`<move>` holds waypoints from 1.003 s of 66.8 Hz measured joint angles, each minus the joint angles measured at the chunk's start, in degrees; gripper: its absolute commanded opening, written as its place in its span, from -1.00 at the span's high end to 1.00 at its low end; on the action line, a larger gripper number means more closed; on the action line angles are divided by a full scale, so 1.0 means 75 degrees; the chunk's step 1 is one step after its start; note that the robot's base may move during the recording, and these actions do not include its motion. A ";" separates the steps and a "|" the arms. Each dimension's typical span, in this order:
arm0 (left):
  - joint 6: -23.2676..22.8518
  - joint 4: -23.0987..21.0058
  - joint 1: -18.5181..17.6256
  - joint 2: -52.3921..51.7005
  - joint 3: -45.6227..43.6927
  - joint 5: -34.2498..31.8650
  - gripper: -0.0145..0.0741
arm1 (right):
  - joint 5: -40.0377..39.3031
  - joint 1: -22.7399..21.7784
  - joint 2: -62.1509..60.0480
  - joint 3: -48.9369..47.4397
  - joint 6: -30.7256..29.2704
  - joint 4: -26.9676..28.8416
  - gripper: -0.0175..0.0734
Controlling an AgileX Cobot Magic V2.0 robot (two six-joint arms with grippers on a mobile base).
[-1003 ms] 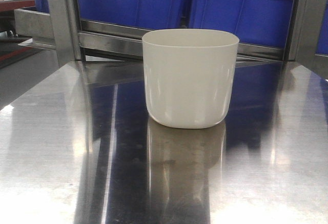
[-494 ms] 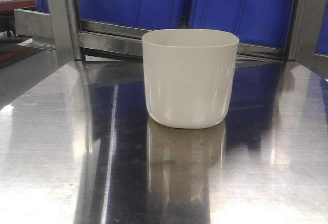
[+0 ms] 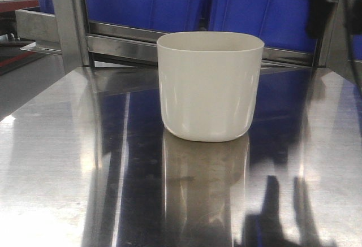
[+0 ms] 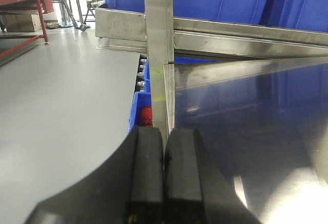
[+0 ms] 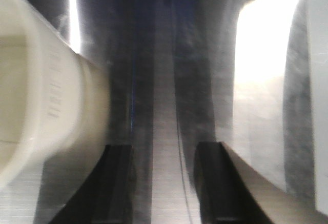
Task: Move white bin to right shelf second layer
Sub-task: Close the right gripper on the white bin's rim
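Observation:
The white bin (image 3: 210, 86) stands upright on the mirror-like steel tabletop (image 3: 56, 173), near its middle. My right gripper (image 3: 336, 9) shows blurred at the upper right, above the table and to the right of the bin. In the right wrist view it (image 5: 164, 152) is open and empty over bare steel, with the bin (image 5: 46, 96) to its left, apart from the fingers. My left gripper (image 4: 164, 131) is shut and empty at the table's left edge. A lower roller shelf level is in view beside the table edge.
Large blue crates (image 3: 254, 9) sit on a steel rack behind the table. A steel upright post (image 3: 68, 21) stands at the back left, also in the left wrist view (image 4: 156, 55). A lower blue crate (image 4: 139, 112) lies beside the table edge. Grey floor (image 4: 61, 111) lies left.
My right gripper has come into the front view at the upper right; its dark reflection now shows on the table at the lower right. The bin has not moved.

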 measured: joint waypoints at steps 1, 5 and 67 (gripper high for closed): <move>0.0000 0.0000 0.0000 0.0000 0.0000 0.0000 0.48 | 0.0061 0.0039 0.0103 -0.0128 0.0000 0.0021 -0.24; 0.0000 0.0000 0.0000 0.0000 0.0000 0.0000 0.48 | 0.0242 0.0203 0.0350 -0.0663 0.0000 0.0150 -0.24; 0.0000 0.0000 0.0000 0.0000 0.0000 0.0000 0.48 | 0.0015 -0.0145 0.2492 -0.1817 0.0044 0.0893 -0.21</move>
